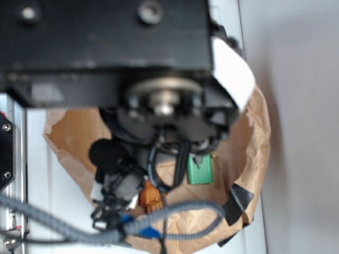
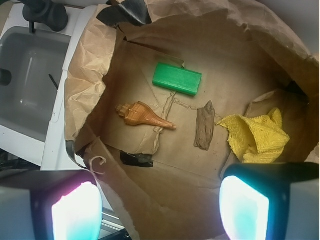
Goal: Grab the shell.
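Orange-brown shell [image 2: 144, 115] lies on brown paper [image 2: 175, 165], at seven o'clock from the green block [image 2: 177, 79]; the fingers [image 2: 76, 212] are spread apart, grasping nothing.

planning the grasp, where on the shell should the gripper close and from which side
Likely across the wide ribbed body of the shell, coming straight down from above. It lies flat on the brown paper, spire pointing toward the bark; the spire tapers too thin to pinch. The gripper hangs open above.
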You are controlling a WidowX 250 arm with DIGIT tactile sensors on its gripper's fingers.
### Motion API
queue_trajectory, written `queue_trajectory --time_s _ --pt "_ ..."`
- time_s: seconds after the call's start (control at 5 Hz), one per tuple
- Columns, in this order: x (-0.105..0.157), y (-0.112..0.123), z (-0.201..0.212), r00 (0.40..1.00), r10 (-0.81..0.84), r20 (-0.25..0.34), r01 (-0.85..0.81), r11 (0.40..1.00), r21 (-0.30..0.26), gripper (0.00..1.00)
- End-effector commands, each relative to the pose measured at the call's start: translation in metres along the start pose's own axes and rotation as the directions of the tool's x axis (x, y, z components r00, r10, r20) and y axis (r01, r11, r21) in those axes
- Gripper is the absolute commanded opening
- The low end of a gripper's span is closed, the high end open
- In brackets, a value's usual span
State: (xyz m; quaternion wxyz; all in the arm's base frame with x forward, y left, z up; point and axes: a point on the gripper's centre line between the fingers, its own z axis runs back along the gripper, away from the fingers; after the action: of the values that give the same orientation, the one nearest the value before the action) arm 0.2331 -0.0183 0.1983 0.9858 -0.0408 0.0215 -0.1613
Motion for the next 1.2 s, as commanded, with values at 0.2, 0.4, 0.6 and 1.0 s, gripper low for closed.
queue_trajectory --time_s 0.2,0.4,0.6,1.0 --pt "0.016 0.026 -0.041 0.984 -0.173 0.041 0.171 0.984 0.046 1.00" --pt "0.015 0.030 -0.058 0.970 -0.235 0.064 0.232 0.971 0.051 1.00" --pt "0.012 0.027 -0.083 0.947 -0.299 0.117 0.284 0.950 0.127 1.00" --pt "0.026 0.012 -0.130 0.957 -0.281 0.076 0.257 0.938 0.232 1.00"
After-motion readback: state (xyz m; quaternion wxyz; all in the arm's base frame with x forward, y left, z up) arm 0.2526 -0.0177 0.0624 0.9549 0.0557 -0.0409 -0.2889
